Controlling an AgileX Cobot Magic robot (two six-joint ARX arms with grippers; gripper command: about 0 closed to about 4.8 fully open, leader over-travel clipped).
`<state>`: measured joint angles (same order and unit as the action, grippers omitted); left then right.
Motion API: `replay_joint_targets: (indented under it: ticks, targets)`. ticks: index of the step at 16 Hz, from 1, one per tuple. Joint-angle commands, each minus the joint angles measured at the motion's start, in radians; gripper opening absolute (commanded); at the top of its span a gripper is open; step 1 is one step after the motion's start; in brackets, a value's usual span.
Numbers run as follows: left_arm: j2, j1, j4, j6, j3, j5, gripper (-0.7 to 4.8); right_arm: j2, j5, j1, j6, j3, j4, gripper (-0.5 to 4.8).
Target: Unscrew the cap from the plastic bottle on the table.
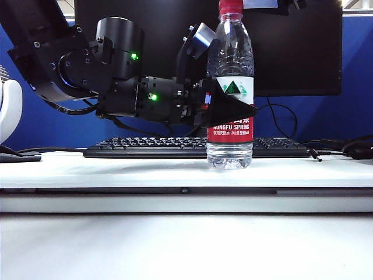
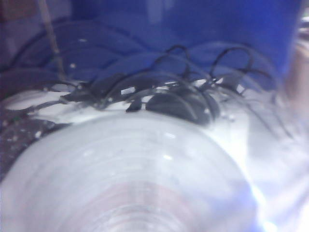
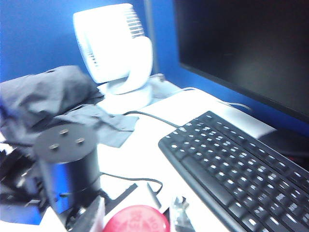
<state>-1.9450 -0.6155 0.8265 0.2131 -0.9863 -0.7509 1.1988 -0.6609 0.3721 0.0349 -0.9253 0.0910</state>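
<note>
Bottle point(image 1: 231, 93): upright on table point(image 1: 116, 169), my left gripper point(image 1: 230, 105) clamped around its label.
Cap point(image 3: 136, 220): directly under my right wrist; right gripper's opening not visible, cannot tell.

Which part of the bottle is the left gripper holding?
The left gripper clamps the bottle around its labelled middle; the right gripper is by the red cap.

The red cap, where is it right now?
The cap is on the plastic bottle, top middle of the exterior view, before the dark monitor, above the left gripper.
</note>
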Motion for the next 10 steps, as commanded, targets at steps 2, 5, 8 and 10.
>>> replay_joint_targets:
  ticks: [2,5,8,10]
  targets:
    - [-0.003,0.001,-0.026,-0.003,0.003,-0.013,3.27,0.036,-0.079,-0.026,0.0,0.011,-0.015,0.53]
    - [-0.003,0.001,-0.026,-0.003,0.003,-0.013,3.27,0.035,-0.071,-0.081,-0.009,0.011,0.007,0.72]
    - [-0.003,0.001,-0.026,-0.002,0.003,-0.012,3.27,0.027,-0.03,-0.092,-0.04,0.011,0.044,2.43]
    - [-0.003,0.001,-0.027,-0.003,0.003,-0.012,3.27,0.006,-0.006,-0.091,-0.071,0.011,0.073,2.43]
